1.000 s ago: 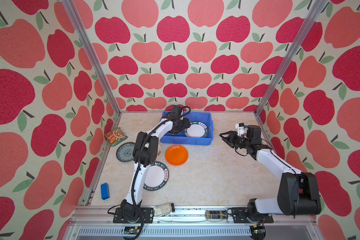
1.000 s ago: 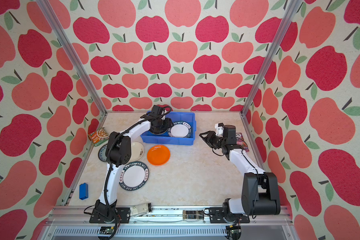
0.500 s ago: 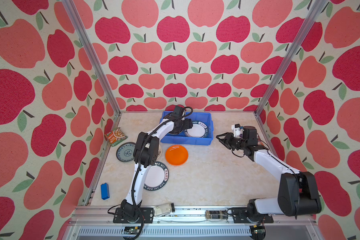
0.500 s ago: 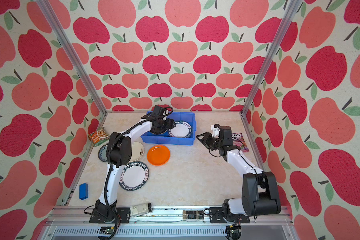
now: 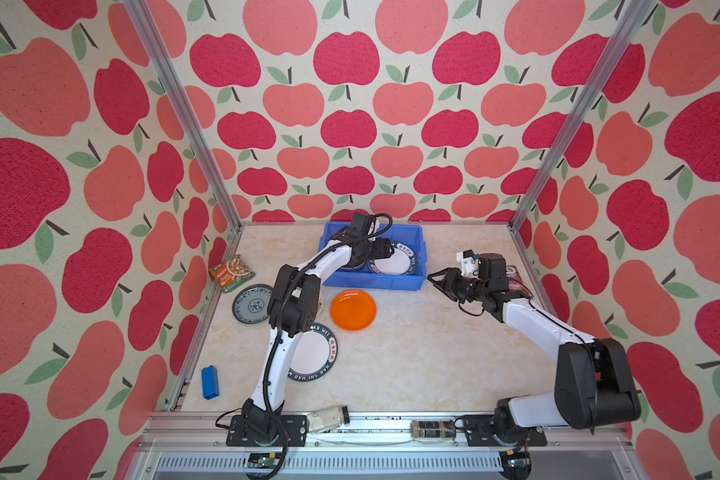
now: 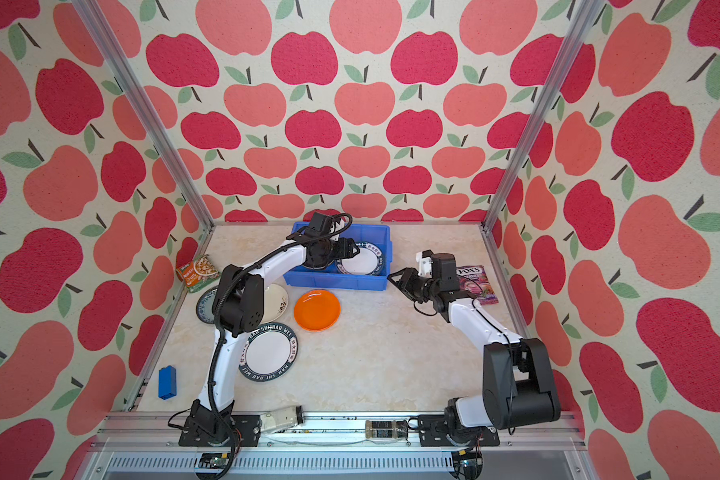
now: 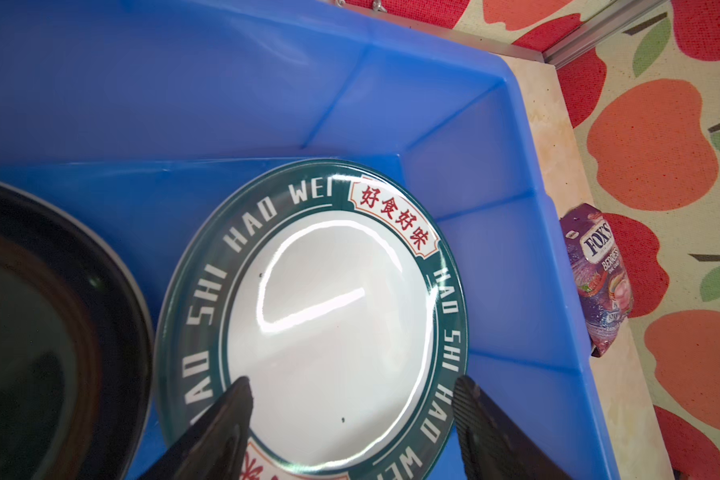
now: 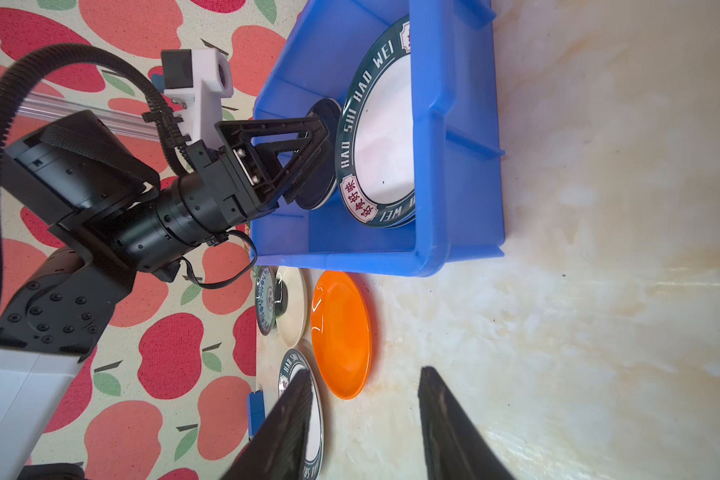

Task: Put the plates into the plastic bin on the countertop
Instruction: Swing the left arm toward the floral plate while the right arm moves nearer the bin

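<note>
**Blue bin (image 5: 375,283) part-filled**

Bin sits upper centre in both top views, w/ a green-rimmed plate (image 5: 398,262) & a black plate (image 7: 38,332) side by side inside. L gripper (image 5: 386,250) hovers over them, jaws apart, empty. R gripper (image 5: 436,282), centre-right, jaws apart, nothing btwn. Orange plate (image 5: 353,309), lettered plate (image 5: 316,353), cream plate (image 6: 277,301) & blue-patterned plate (image 5: 250,305) lie on countertop (image 5: 412,353), left of centre.

Left hand (image 6: 351,248) over blue bin (image 6: 337,281) and lettered plate (image 6: 364,262), orange plate (image 6: 316,309) on countertop (image 6: 383,357), right hand (image 6: 395,282) beside bin
</note>
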Motion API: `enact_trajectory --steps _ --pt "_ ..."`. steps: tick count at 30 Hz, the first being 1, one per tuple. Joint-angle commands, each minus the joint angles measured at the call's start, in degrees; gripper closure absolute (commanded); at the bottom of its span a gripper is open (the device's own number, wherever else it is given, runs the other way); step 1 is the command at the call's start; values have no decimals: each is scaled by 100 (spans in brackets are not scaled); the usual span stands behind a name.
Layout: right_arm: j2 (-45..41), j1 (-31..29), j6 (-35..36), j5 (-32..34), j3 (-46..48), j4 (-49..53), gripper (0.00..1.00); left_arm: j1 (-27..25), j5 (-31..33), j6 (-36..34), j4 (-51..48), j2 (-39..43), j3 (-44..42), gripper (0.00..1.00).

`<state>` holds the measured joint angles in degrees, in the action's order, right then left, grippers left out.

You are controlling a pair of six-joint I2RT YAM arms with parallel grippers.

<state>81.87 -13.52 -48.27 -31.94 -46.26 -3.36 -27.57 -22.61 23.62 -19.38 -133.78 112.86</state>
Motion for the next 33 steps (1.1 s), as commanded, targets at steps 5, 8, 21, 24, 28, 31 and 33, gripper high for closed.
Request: enact_trajectory --steps 5,8,21,24,28,31,33 --pt "172 -87 77 -9 -187 54 55 -61 -343 143 171 -450 257 23" --pt "205 -144 64 3 -221 55 56 -64 -362 152 138 -584 372 23" --pt "549 -1306 -104 493 -270 -294 57 5 -402 152 9 -707 955 24" --pt "653 -1496 -13 498 -246 -313 59 36 -351 152 291 -189 523 25" --pt "705 -1777 37 637 -29 -709 60 41 -82 217 1264 1102 -870 24" --pt "785 -1976 -34 793 64 -992 60 57 127 262 1631 2044 -1775 22" --pt "864 -2089 -146 867 107 -1215 60 93 215 287 1724 2622 -2322 22"
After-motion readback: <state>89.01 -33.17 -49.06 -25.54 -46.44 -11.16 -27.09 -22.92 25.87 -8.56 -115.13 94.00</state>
